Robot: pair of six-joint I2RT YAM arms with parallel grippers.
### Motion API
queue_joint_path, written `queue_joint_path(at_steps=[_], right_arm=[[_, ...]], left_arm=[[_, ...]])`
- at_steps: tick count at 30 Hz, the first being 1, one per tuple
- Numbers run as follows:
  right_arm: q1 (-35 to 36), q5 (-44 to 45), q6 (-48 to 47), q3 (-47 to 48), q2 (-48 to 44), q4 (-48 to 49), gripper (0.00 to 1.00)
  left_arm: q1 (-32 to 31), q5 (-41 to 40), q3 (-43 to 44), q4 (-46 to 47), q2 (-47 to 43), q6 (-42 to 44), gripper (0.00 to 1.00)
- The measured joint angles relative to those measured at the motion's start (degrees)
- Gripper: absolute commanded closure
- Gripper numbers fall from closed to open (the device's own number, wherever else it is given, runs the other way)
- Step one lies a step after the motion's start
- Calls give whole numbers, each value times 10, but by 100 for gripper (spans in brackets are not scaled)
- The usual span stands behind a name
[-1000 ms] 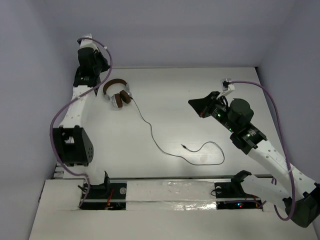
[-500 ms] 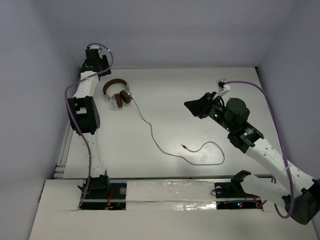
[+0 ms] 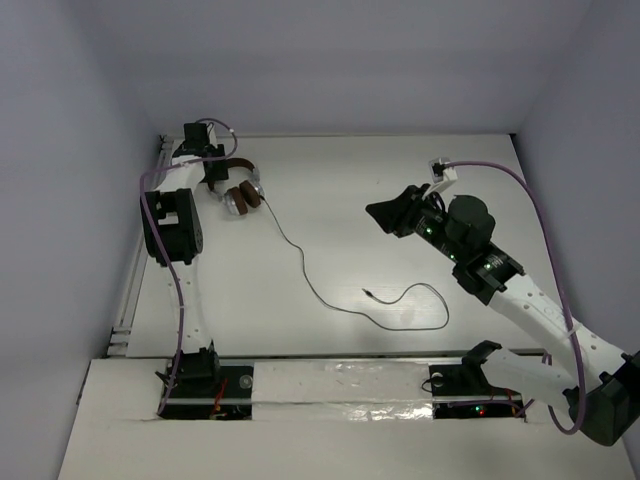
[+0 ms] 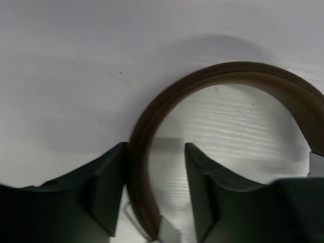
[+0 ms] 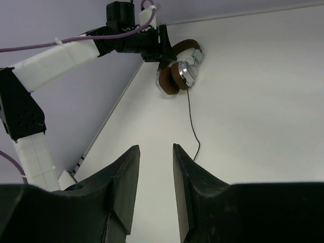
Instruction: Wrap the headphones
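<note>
1. Where the worktop (image 3: pixel 350 170) nears its front edge, the free end of the thin dark cord (image 3: pixel 304 262) curls in a loose loop. Its jack plug (image 3: pixel 366 292) lies near the middle, with nothing touching it.
2. Beyond that loop and to the right, the right tool (image 3: pixel 383 212) hangs above the worktop, well apart from the cord. Its wrist view shows two dark fingers (image 5: pixel 124 187) set a narrow gap apart with nothing between them, pointing towards the far left corner.
3. From the loop the cord runs away and leftward across the bare worktop in a gently wavy line, ending at the earcups.
4. At the far left the headphones (image 3: pixel 238 188) lie on the worktop. The brown headband (image 4: pixel 139 167) arches away towards the corner. The brown pads (image 5: pixel 167 81) and silver-white cups (image 5: pixel 187 72) sit close together on the nearer, right-hand side.
5. Over the headband sits the left tool (image 3: pixel 212 170), the farthest thing out.
   - Its wrist view shows the jaws parted and straddling one stretch of the band.
   - One finger (image 4: pixel 104 187) stands just beside the band's outer edge; I cannot tell whether it touches.
   - The other stands apart inside the arch, with white worktop showing between it and the band.
   - The band is not clamped.
</note>
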Motion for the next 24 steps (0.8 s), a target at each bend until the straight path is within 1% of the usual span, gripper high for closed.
queue_joint_path(at_steps=[1, 2, 4, 5, 7, 10, 12, 15, 18, 20, 21, 22, 23, 24], right_arm=[[0, 0, 0, 0, 0, 0, 61], [0, 0, 0, 0, 0, 0, 61], [0, 0, 0, 0, 0, 0, 62], [0, 0, 0, 0, 0, 0, 62], [0, 0, 0, 0, 0, 0, 62], [0, 0, 0, 0, 0, 0, 62], [0, 0, 0, 0, 0, 0, 62], [0, 0, 0, 0, 0, 0, 62], [0, 0, -1, -2, -3, 0, 62], [0, 0, -3, -5, -8, 0, 63], [0, 0, -4, -7, -9, 0, 63], [0, 0, -4, -7, -10, -1, 63], [0, 0, -5, -7, -10, -1, 63], [0, 0, -5, -7, -10, -2, 63]], left_arm=[[0, -1, 0, -2, 0, 2, 69], [0, -3, 0, -2, 0, 1, 76], [2, -5, 5, -1, 2, 2, 86], [2, -5, 6, 1, 2, 2, 88], [3, -1, 5, 1, 2, -4, 93], [3, 6, -20, 20, -4, -14, 93], [4, 8, -70, 58, -26, -26, 93], [5, 9, -160, 78, -83, -52, 94], [5, 9, -236, 84, -134, -83, 84], [5, 11, -282, 86, -163, -103, 74], [5, 13, -298, 83, -174, -113, 67], [5, 17, -308, 82, -183, -122, 51], [5, 21, -315, 80, -189, -128, 45], [5, 26, -318, 79, -195, -138, 42]])
